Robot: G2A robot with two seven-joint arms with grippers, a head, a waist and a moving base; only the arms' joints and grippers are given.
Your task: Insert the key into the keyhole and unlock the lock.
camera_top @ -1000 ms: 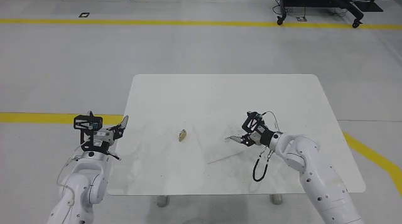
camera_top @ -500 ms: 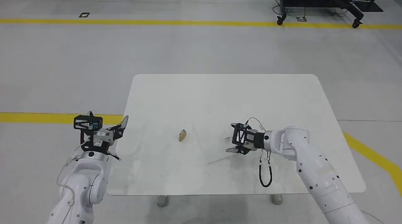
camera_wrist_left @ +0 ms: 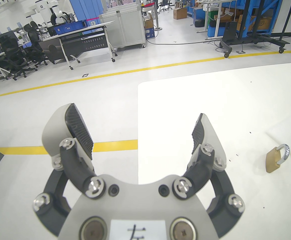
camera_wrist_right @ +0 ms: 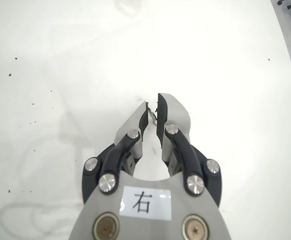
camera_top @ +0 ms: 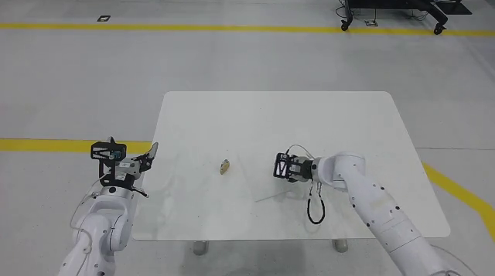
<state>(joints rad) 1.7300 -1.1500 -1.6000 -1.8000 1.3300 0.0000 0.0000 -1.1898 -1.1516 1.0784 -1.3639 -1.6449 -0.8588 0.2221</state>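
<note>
- The key (camera_wrist_right: 152, 116): light, stiff and slippery, I'd say; pinch its flat head. A thin silvery sliver.
- It's between the closing fingers of the right hand (camera_wrist_right: 152, 101), low over the desk (camera_top: 309, 121).
- Brass lock (camera_top: 225, 167), steel shackle, lies nearby.
- Left hand (camera_wrist_left: 140, 136) gapes wide, empty, beside the desk edge.

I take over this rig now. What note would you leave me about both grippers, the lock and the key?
Left gripper: open, empty, at the table's left edge.
Right gripper: closing on a small metal piece, likely the key, low over the table, facing the lock.
Lock: lies mid-table, shackle looks shut, nothing touches it.
Under way: gripping the key. Left: steady lock, insert key, turn.
</note>
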